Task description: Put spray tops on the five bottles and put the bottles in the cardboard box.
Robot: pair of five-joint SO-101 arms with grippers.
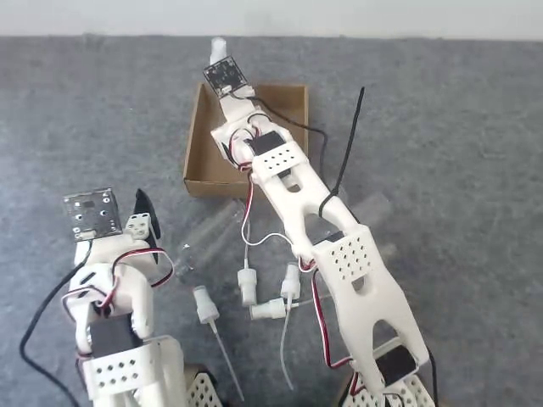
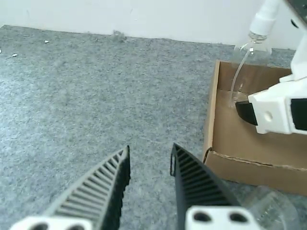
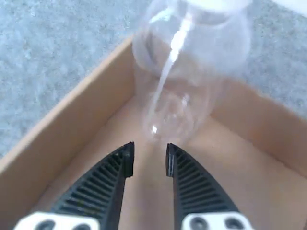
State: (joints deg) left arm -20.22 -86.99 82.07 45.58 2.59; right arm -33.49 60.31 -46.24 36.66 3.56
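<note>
I count one done: a capped bottle [image 3: 192, 67] stands upright in the far left corner of the cardboard box [image 1: 193, 144]. My right gripper [image 3: 149, 147] hangs inside the box just short of it, jaws slightly parted and holding nothing. Four spray tops [image 1: 247, 284] lie loose on the grey mat [image 1: 458, 127] between the arms. I can pick out two bare bottles on their sides, one [image 1: 208, 233] just near of the box and another [image 1: 373, 208] right of the right arm (the others I can't make out). My left gripper [image 2: 150, 149] sits near left, jaws apart and empty. As I judge it, four cappings and four placements are left.
</note>
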